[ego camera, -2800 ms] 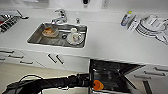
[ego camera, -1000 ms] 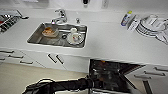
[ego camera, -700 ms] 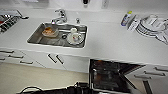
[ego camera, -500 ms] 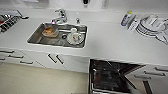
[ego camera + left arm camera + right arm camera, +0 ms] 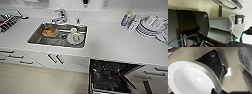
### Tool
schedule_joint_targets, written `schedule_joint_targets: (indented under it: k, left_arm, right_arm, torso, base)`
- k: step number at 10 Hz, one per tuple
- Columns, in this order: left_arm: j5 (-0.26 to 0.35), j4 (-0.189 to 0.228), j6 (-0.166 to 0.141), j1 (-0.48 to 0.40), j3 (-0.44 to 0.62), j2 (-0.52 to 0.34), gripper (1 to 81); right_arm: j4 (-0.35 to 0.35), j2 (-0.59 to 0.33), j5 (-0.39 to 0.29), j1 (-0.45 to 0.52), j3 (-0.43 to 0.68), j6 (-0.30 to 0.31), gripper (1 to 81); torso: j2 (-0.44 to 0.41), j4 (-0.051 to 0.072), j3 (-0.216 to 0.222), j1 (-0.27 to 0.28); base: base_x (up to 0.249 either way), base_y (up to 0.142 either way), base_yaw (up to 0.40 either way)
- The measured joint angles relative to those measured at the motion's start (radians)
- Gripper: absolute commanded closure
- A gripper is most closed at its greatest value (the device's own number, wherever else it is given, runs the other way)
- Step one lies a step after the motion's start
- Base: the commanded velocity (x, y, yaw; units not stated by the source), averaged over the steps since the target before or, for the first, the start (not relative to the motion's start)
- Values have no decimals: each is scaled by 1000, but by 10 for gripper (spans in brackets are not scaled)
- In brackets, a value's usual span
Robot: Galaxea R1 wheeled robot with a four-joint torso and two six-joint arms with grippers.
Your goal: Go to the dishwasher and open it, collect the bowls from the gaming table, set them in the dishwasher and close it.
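Observation:
The dishwasher point(image 5: 107, 77) stands open under the white counter at the lower right of the head view, showing its dark interior and rack. In the right wrist view a large white bowl point(image 5: 191, 80) hangs above the beige floor, and my right gripper point(image 5: 216, 90) is shut on its rim. The left wrist view shows my own dark plate and a blue cable beside grey parts. The gaming table is out of view.
A steel sink point(image 5: 35, 37) in the counter point(image 5: 112, 42) holds a brownish bowl point(image 5: 50, 32) and a white cup on a plate point(image 5: 75, 37), with a faucet point(image 5: 60, 17) behind. A bottle point(image 5: 126, 18) and stacked plates point(image 5: 150, 25) stand at the right. White drawers point(image 5: 15, 56) line the front.
The dark arm that crossed the lower edge of the head view has slid left and down and dropped out of the picture. The dishwasher stays open.

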Motion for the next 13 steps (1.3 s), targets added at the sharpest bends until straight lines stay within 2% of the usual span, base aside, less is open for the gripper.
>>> schedule_joint_targets:
  k: [3, 6, 8, 9, 13]
  left_arm:
    - [-31, 72, 0, 104, -114, -9, 10]
    - [-100, 93, 0, 176, -251, 40, 10]
    - [-175, 94, 0, 210, -375, 51, 10]
    - [-232, 94, 0, 228, -454, 58, 10]
    - [-460, 94, 0, 287, -806, 154, 10]
  right_arm:
    - [0, -109, -3, 95, 157, 41, 811]
    - [0, -154, -6, 227, 262, 104, 811]
    - [0, -197, -12, 288, 293, 139, 811]
    - [-1, -207, -14, 319, 311, 150, 811]
    - [-3, -171, -42, 419, 331, 210, 811]
  torso:
    - [0, 0, 0, 0]
    - [0, 0, 0, 0]
    - [0, 0, 0, 0]
    - [0, 0, 0, 0]
    - [0, 0, 0, 0]
  base:
    - [0, 0, 0]
    - [0, 0, 0]
    - [0, 0, 0]
    - [0, 0, 0]
    - [0, 0, 0]
